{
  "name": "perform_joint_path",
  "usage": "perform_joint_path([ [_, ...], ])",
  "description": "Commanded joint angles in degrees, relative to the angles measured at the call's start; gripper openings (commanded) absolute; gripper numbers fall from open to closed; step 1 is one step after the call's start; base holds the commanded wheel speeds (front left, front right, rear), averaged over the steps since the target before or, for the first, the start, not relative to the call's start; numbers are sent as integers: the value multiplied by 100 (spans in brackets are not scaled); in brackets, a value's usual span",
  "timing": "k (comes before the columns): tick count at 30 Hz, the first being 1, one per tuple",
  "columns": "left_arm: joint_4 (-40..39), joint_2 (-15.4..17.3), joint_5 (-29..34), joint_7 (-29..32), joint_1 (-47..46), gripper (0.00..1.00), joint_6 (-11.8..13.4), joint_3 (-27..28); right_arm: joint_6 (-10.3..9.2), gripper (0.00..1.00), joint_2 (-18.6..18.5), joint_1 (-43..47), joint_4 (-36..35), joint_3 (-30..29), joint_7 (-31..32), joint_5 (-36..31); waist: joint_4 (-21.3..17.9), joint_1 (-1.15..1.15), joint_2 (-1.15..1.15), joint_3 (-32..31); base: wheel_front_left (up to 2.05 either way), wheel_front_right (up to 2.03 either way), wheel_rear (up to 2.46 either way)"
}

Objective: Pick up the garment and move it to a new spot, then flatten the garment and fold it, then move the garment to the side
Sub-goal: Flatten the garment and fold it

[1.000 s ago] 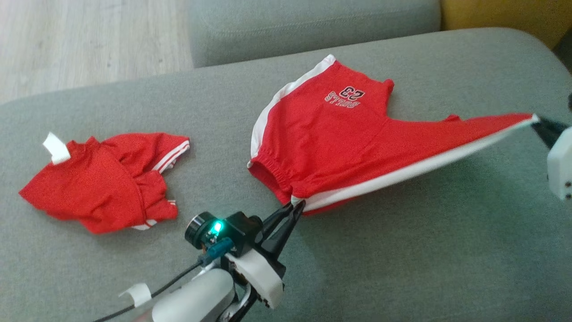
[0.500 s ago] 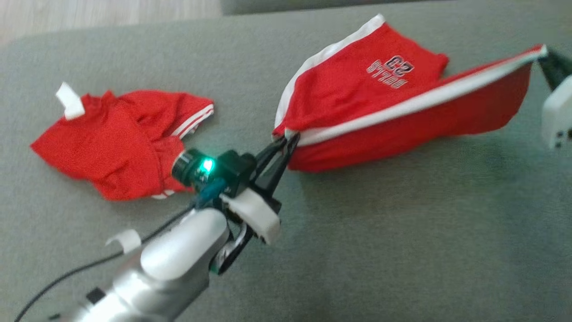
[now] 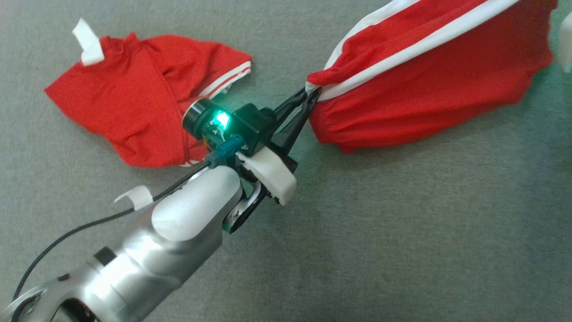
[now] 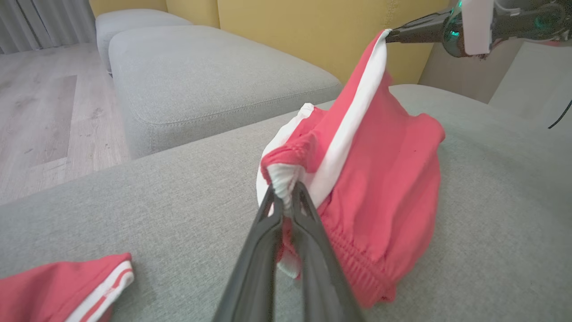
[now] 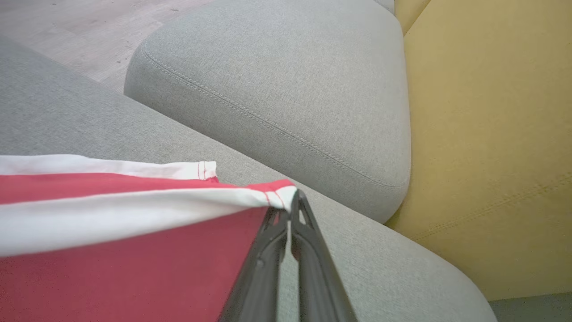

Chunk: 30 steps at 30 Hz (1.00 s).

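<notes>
Head view, read from left to right. At far left a second red garment, crumpled and edged with thin white bands, lies on the grey cushion; a white tag stands out from its upper left corner. Next comes the silver left forearm, rising from the lower left corner and crossing over the right edge of that piece, with a black cable running along it and a green light glowing on the wrist. The left gripper has its dark fingers pressed together on the gathered elastic corner of the garment, red shorts with a white stripe along the upper edge. The garment stretches up and to the right from this pinch, its red body sagging below the stripe toward the cushion; the lowest fold rests on the fabric. In the right wrist view, at the far end, the right gripper nips the stitched hem corner where the stripe ends, fingers closed on the cloth. Behind it in that view lie a neighbouring grey cushion, a yellow backrest and a wooden floor.
</notes>
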Motion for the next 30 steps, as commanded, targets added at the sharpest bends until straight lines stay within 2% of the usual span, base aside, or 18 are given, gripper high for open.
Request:
perform_joint_path([
  [1, -92, 34, 42, -66, -282, 0, -15, 198, -5, 0, 4, -179, -17, 42, -100, -16, 171, -1, 0, 199, 0, 0, 0],
  [18, 193, -235, 35, -256, -659, 0, -106, 225, -5, 0, 69, -996, 1245, 427, -830, 18, 474, -1, 0, 604, 0, 0, 0],
  [19, 200, -246, 32, -258, -679, 0, -104, 228, -5, 4, 88, -1036, 1320, 434, -850, 28, 477, -1, 0, 615, 0, 0, 0],
  [20, 209, -255, 35, -264, -698, 36, -96, 232, -5, 94, 106, -1076, 1383, 448, -886, 25, 478, -1, 0, 623, 0, 0, 0],
  [21, 220, -262, 39, -267, -714, 100, -88, 231, -5, 100, 130, -1111, 1451, 444, -926, 33, 476, -1, 0, 627, 0, 0, 0],
  [30, 279, -201, -1, -339, -634, 100, -40, 241, -5, 100, 314, -1184, 1835, 516, -1521, 168, 379, -1, 0, 358, 0, 0, 0],
])
